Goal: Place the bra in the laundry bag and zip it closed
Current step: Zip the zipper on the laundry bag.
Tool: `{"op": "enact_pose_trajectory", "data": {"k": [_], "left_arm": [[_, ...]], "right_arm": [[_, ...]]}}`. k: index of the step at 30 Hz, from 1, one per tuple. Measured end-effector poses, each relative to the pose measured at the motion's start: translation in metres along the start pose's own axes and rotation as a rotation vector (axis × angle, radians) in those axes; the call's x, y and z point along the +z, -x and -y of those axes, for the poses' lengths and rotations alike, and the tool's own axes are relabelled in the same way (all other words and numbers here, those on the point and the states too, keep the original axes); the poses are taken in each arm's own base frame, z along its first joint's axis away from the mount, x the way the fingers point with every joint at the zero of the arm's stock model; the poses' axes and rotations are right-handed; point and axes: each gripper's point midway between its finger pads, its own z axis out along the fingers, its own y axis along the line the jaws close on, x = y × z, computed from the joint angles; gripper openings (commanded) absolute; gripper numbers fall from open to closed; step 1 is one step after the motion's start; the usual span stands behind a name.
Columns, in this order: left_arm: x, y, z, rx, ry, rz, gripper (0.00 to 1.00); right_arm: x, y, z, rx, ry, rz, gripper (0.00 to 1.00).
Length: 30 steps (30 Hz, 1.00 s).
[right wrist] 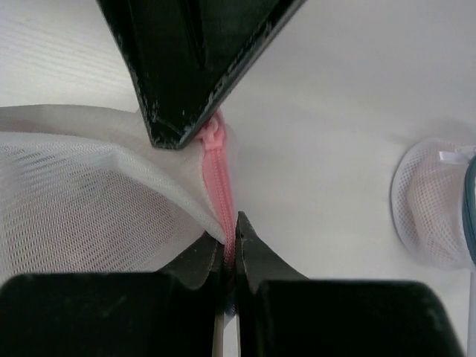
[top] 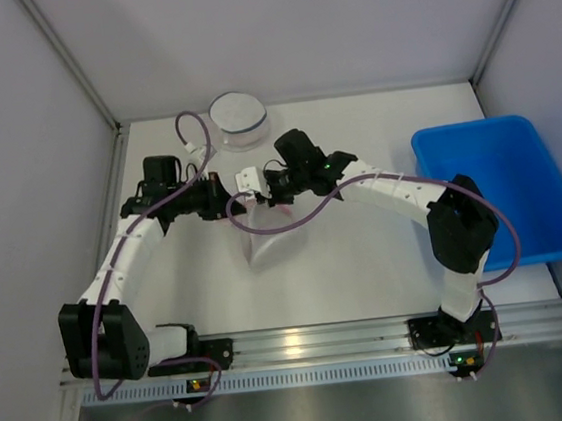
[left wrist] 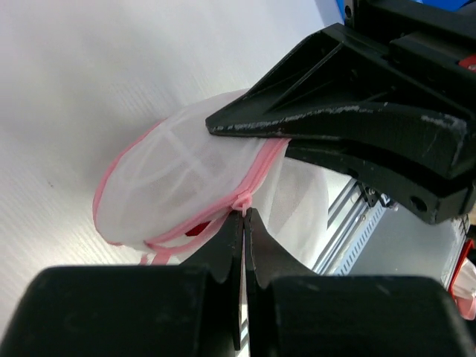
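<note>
Left tool (left wrist: 243, 216) is clamped shut on the slider end of the pink zip (right wrist: 218, 175). Just beside it, the right tool (right wrist: 227, 229) is pinched closed on the zip tape, so one can anchor the fabric while the other draws the slider along. Between them the white mesh laundry bag (left wrist: 171, 178) is held up by its zip edge over the middle of the worktop (top: 387, 260), with the zip line still bent and slack. A red patch showing through the mesh is probably the bra (left wrist: 197, 228), so zipping looks like the step in hand.
</note>
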Motion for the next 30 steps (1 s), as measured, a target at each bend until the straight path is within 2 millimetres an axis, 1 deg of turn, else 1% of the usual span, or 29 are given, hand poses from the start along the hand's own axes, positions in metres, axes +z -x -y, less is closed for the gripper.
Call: {"op": "enact_pose_trajectory", "data": {"k": [2, 6, 7, 8, 9, 10, 11, 14, 16, 18, 20, 25, 28, 30], "left_arm": [[-0.006, 0.004, -0.006, -0.005, 0.011, 0.021, 0.0], [-0.022, 0.01, -0.029, -0.044, 0.054, 0.058, 0.0], [-0.024, 0.01, -0.033, -0.053, 0.06, 0.062, 0.0], [-0.026, 0.011, -0.035, -0.057, 0.061, 0.064, 0.0], [-0.027, 0.011, -0.034, -0.059, 0.055, 0.065, 0.0], [-0.027, 0.012, -0.034, -0.056, 0.052, 0.066, 0.0], [-0.029, 0.015, -0.033, -0.051, 0.05, 0.071, 0.0], [-0.033, 0.027, -0.029, -0.028, 0.042, 0.091, 0.0], [-0.034, 0.031, -0.025, -0.014, 0.035, 0.097, 0.0], [-0.032, 0.031, -0.021, -0.004, 0.026, 0.092, 0.0], [-0.027, 0.028, -0.014, 0.012, 0.009, 0.072, 0.0], [-0.011, 0.017, 0.005, 0.07, -0.031, 0.017, 0.0], [-0.007, 0.013, 0.009, 0.086, -0.034, 0.002, 0.0], [-0.005, 0.012, 0.009, 0.091, -0.027, -0.003, 0.0]], "right_arm": [[0.0, -0.003, 0.006, -0.017, -0.02, 0.01, 0.0], [0.0, -0.016, 0.015, -0.055, -0.066, 0.03, 0.01], [0.0, -0.017, 0.017, -0.066, -0.075, 0.034, 0.09], [-0.001, -0.016, 0.019, -0.074, -0.083, 0.038, 0.14], [-0.001, -0.015, 0.022, -0.082, -0.093, 0.041, 0.23], [-0.002, -0.016, 0.024, -0.084, -0.1, 0.034, 0.43], [-0.004, -0.019, 0.026, -0.076, -0.104, 0.025, 0.5], [-0.013, -0.024, 0.034, -0.052, -0.11, -0.007, 0.69], [-0.02, -0.021, 0.042, -0.05, -0.124, -0.005, 0.76], [-0.026, -0.02, 0.042, -0.047, -0.122, -0.009, 0.77], [-0.033, -0.016, 0.036, -0.039, -0.106, -0.007, 0.77], [-0.047, 0.003, 0.023, -0.009, -0.069, 0.034, 0.75], [-0.045, 0.016, 0.016, 0.015, -0.045, 0.061, 0.69], [-0.041, 0.023, 0.01, 0.031, -0.023, 0.07, 0.67]]}}
